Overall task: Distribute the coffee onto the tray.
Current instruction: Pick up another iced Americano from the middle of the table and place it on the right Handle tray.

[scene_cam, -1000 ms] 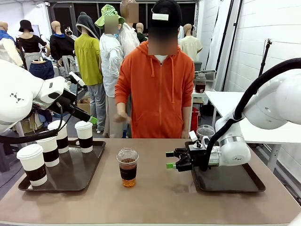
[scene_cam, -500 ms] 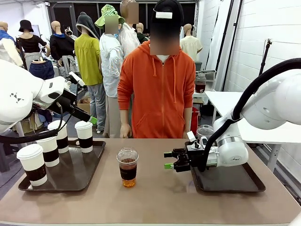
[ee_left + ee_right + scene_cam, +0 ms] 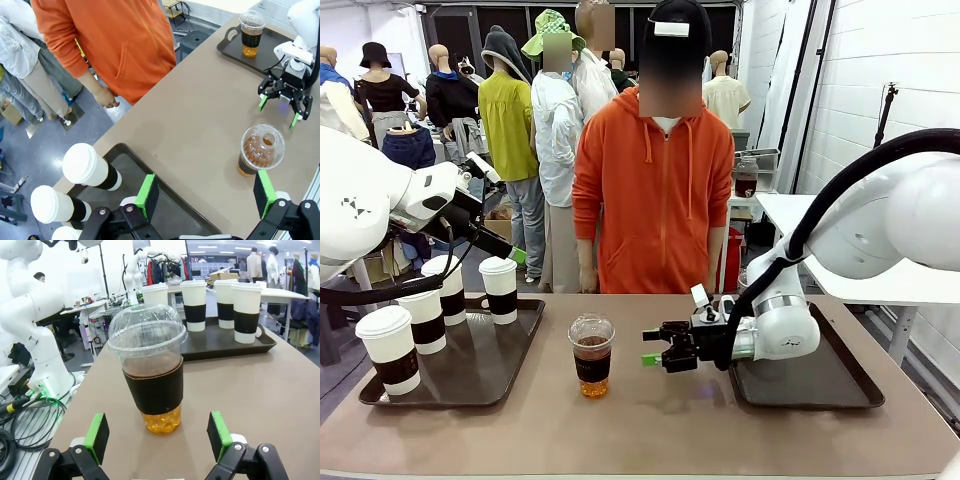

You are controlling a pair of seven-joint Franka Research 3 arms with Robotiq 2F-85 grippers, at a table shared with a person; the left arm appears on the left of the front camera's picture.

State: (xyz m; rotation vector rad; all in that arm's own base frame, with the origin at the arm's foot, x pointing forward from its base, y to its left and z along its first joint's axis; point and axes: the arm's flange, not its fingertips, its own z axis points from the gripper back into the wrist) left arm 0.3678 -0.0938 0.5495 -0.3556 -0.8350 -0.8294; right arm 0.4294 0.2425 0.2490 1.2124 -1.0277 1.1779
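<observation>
A clear dome-lidded cup of brown coffee [image 3: 591, 355] stands mid-table between two trays. My right gripper [image 3: 652, 348] is open just to its right, level with it; in the right wrist view the cup [image 3: 152, 375] stands just beyond the open gripper [image 3: 158, 435]. Four white banded cups [image 3: 500, 288] stand on the left tray [image 3: 470, 385]. My left gripper [image 3: 505, 247] hovers open and empty above that tray, looking down on the clear cup [image 3: 260, 150] and white cups [image 3: 90, 167]. Another clear cup [image 3: 251, 34] sits on the right tray [image 3: 227, 49].
A person in an orange hoodie [image 3: 658, 190] stands at the far table edge, arms hanging down. The right tray [image 3: 830, 385] has bare room in front of my right arm. Bare tabletop surrounds the middle cup.
My right gripper has slid left across the table, off the right tray and up to the clear cup. The person has lowered an arm. The left arm stays still.
</observation>
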